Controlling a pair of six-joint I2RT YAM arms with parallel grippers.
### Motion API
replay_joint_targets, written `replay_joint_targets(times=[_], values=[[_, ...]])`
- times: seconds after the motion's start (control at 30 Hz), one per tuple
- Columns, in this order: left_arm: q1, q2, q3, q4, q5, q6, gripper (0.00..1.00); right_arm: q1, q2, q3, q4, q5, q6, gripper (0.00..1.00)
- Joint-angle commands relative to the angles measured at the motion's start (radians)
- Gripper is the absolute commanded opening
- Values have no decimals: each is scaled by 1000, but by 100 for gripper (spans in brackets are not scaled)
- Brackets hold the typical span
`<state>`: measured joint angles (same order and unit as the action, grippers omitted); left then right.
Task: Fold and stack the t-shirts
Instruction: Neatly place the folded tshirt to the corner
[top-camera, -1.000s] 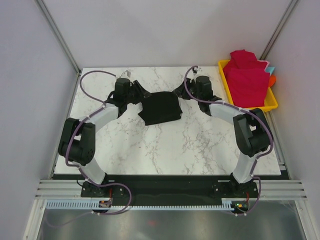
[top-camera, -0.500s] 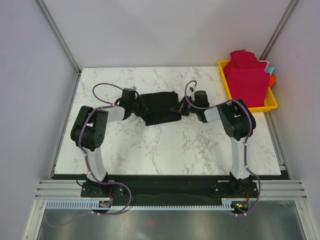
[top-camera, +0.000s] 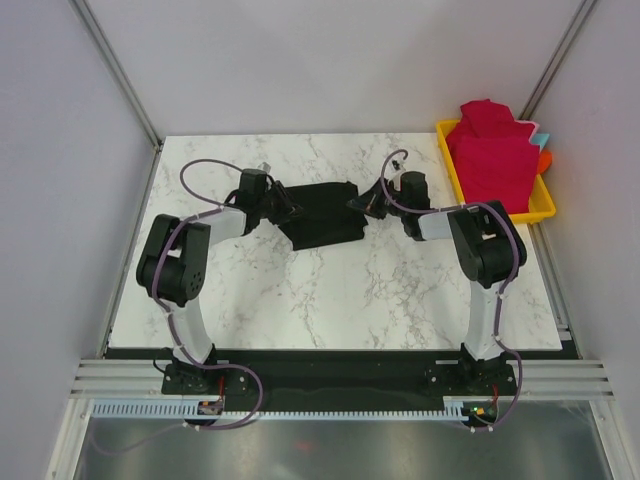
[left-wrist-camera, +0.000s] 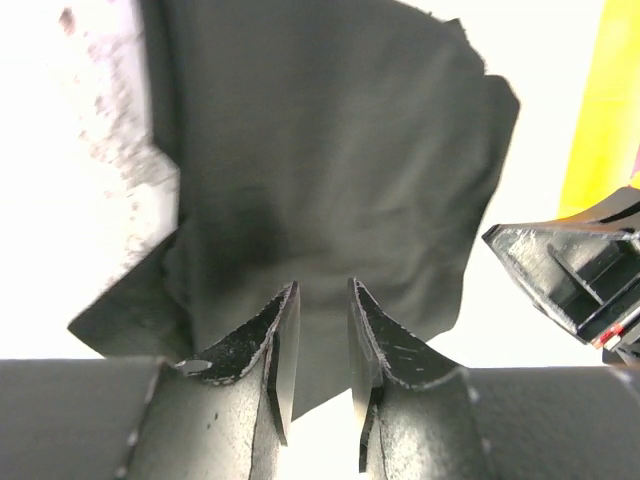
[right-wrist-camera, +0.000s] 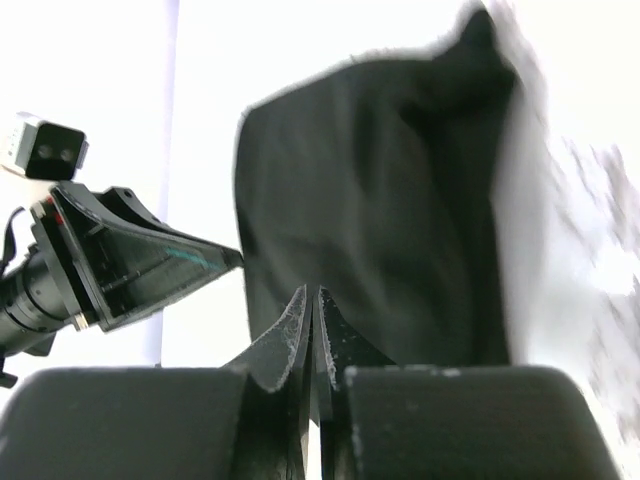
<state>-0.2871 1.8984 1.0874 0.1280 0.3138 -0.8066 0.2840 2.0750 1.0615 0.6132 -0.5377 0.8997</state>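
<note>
At the far middle of the marble table (top-camera: 330, 300) lies the black t-shirt (top-camera: 322, 212), a loosely folded, uneven rectangle with ragged corners, flat on the stone. The left gripper (top-camera: 288, 208) sits at its left edge and the right gripper (top-camera: 360, 205) at its right edge, so the two face each other across the cloth.

From the left wrist, the fingers (left-wrist-camera: 280, 340) stand a narrow gap apart. Cloth shows beyond the top of the gap and bare table at the bottom, and nothing is held between them. The other gripper's black tip juts in from the right side of that view.

From the right wrist, the fingers (right-wrist-camera: 290, 335) are drawn almost together, leaving only a thin slit. Their tips overlap the shirt's near edge, but I cannot tell whether any cloth is pinched.

Against the right wall, well apart from the black shirt, the yellow tray (top-camera: 541, 208) holds a heap of crimson t-shirts (top-camera: 492, 150) piled above its rim. The right gripper and wrist lie between the black shirt and the tray. A purple cable (top-camera: 200, 172) loops over the left arm.
</note>
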Motion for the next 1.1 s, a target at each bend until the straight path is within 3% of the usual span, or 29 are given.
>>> replay_joint_targets(times=[0.0,0.17,0.33,0.57,0.67,0.7,0.73,0.77,0.87,1.07], values=[[8,-36,64,29,2,23,33,4,-35,74,17,10,-42,8],[11,2,127,6,-25,-5,33,7,80,199,-42,13,-30,7],[31,144,235,-25,-25,-35,33,-8,218,343,-93,30,2,3],[94,318,367,-67,8,-78,32,-71,298,359,-95,73,51,3],[97,320,384,-80,28,-59,34,-71,266,344,-83,71,39,15],[94,305,379,-82,15,-48,35,-69,254,324,-75,67,28,30],[89,285,375,-121,-11,-27,39,-66,222,312,-69,67,19,38],[77,234,361,-149,-40,-14,55,-65,203,302,-75,68,7,46],[66,150,298,-172,-119,3,70,-62,120,241,-82,79,-33,55],[49,24,203,-200,-179,38,71,-62,-73,34,-52,127,-76,59]])
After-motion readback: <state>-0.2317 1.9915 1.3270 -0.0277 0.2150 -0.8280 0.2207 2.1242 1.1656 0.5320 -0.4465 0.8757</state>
